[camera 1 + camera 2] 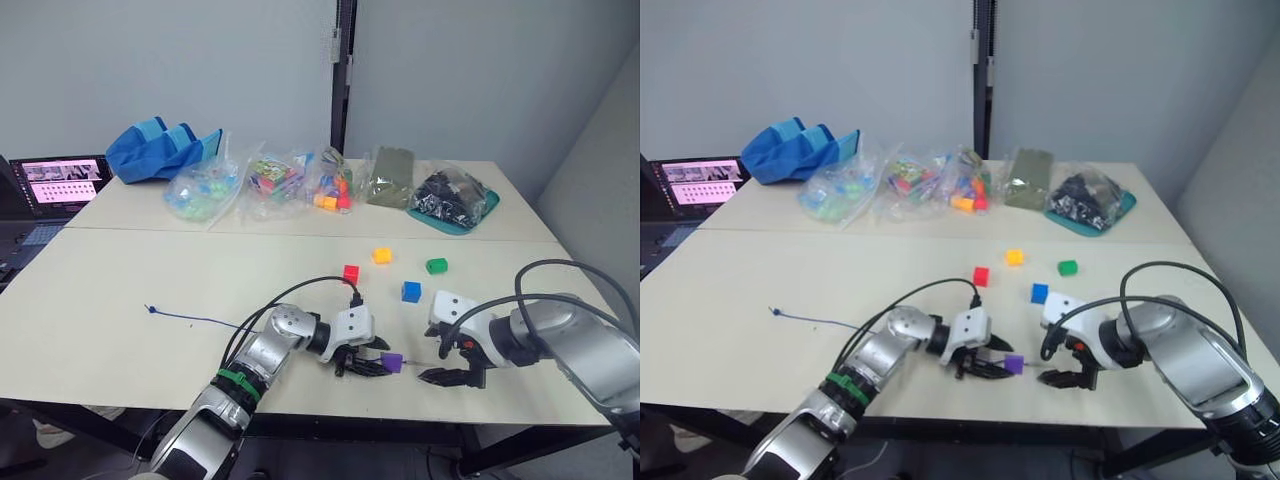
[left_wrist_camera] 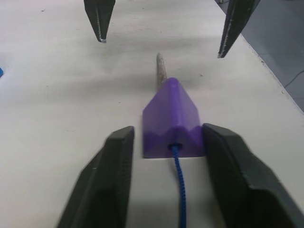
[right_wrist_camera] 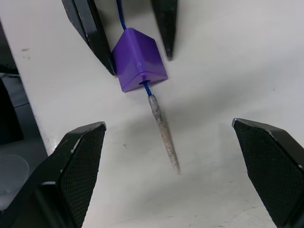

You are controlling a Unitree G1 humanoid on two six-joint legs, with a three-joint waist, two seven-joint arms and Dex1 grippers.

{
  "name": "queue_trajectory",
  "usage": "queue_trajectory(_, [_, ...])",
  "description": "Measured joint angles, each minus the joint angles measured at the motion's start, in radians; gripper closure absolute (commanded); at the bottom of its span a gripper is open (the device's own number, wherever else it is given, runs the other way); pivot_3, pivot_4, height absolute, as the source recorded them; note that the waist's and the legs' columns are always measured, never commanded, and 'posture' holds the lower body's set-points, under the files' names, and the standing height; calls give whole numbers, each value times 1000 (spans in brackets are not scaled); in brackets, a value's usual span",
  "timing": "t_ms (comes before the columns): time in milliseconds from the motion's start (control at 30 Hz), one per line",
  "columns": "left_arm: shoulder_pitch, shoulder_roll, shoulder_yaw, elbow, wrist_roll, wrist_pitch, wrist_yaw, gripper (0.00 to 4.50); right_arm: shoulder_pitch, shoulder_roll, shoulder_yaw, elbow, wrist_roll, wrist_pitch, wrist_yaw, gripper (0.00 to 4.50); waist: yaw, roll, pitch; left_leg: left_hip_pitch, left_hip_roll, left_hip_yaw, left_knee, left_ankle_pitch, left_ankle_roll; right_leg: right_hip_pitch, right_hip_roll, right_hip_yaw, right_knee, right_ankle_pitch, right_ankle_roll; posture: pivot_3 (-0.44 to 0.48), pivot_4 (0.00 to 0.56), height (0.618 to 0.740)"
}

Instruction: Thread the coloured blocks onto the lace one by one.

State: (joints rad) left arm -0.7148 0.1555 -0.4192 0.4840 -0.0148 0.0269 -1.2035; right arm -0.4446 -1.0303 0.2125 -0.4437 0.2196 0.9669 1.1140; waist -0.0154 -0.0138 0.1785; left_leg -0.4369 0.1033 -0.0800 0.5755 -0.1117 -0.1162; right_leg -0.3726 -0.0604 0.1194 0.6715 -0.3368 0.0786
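- Near the front edge of the pale desk (image 1: 120, 330), the left tool (image 2: 164, 185) lies low with its two black fingers parted wide on either side of the purple wedge block (image 2: 172, 121); whether either pad actually presses on the block cannot be told
- The dark-blue lace (image 2: 179, 187) enters the block's hole on the side facing the left tool and comes out on the far side, where its stiff pale tip (image 3: 164, 135) lies flat on the desk
- Facing it, the right tool (image 3: 175, 175) is spread wide open and holds nothing, its fingers well to either side of the tip
- The lace trails off across the desk to the robot's left, ending in a small knot (image 1: 148, 309)
- Farther back, four cubes sit loose and apart from one another: blue cube (image 1: 411, 291), red cube (image 1: 351, 274), green cube (image 1: 436, 266), orange-yellow cube (image 1: 381, 256)
- Along the far edge lie clear bags of mixed coloured toys (image 1: 275, 180), a blue fabric bag (image 1: 160, 150) and a teal tray of dark parts (image 1: 455, 200)
- A laptop (image 1: 60, 182) stands lit at the far left
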Motion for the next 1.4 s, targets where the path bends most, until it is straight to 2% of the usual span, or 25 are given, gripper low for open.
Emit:
queue_trajectory(267, [0, 18, 2, 2, 2, -4, -10, 3137, 18, -25, 47, 41, -19, -71, -6, 0, -3, 0, 0, 0, 0, 0, 0, 0, 0, 0, 0, 0, 0, 0, 0, 0, 150, 740])
queue_trajectory(367, [0, 18, 2, 2, 3, -4, -11, 3137, 17, -21, 68, 71, -33, -103, -7, 801, -2, 0, 0, 0, 0, 0, 0, 0, 0, 0, 0, 0, 0, 0, 0, 0, 150, 740])
queue_trajectory(733, [-2, 18, 3, 3, 7, -5, -16, 3137, 18, 5, 96, 131, -51, -207, -3, 4492, -4, 0, 0, 3, 0, 0, 0, 0, 0, 3, 0, 0, 0, 0, 0, 0, 150, 740])
queue_trajectory(867, [-3, 23, 3, 5, 8, -18, -24, 3137, 18, 5, 95, 132, -51, -211, -5, 4500, -4, 0, 0, 3, 0, 0, 0, 0, 0, 3, 0, 0, 0, 0, 0, 0, 150, 740])
queue_trajectory(1000, [-3, 73, 8, -22, 5, -23, -45, 3137, 14, 19, 91, 131, -50, -197, -8, 4500, -10, 0, 0, 3, 0, 0, 0, 0, 0, 3, 0, 0, 0, 0, 0, 0, 150, 740])
queue_trajectory(1100, [12, 163, 48, -89, -25, 18, -69, 3137, 11, 24, 90, 126, -48, -186, -12, 4500, -17, 0, 0, 3, 0, 0, -1, 0, 0, 3, 0, 0, 0, 0, 0, 0, 150, 740])
queue_trajectory(1233, [60, 332, 131, -145, -47, 45, -82, 3137, 4, 31, 90, 120, -42, -161, -13, 4500, -25, 0, 0, 3, 0, 0, -1, 0, 0, 3, 0, 0, 0, 0, 0, 0, 150, 740])
queue_trajectory(1300, [91, 397, 171, -142, -63, 41, -85, 3137, -8, 41, 94, 122, -42, -158, -10, 4500, -26, 0, 0, 3, 0, 0, -1, 0, 0, 3, 0, 0, 0, 0, 0, 0, 150, 740])
queue_trajectory(1400, [103, 501, 236, -51, -84, -8, -84, 3137, -56, 71, 123, 120, -46, -159, -7, 4500, -34, 0, 0, 4, 1, 0, -1, 0, 0, 2, 1, 0, 1, 0, 0, 0, 150, 740])
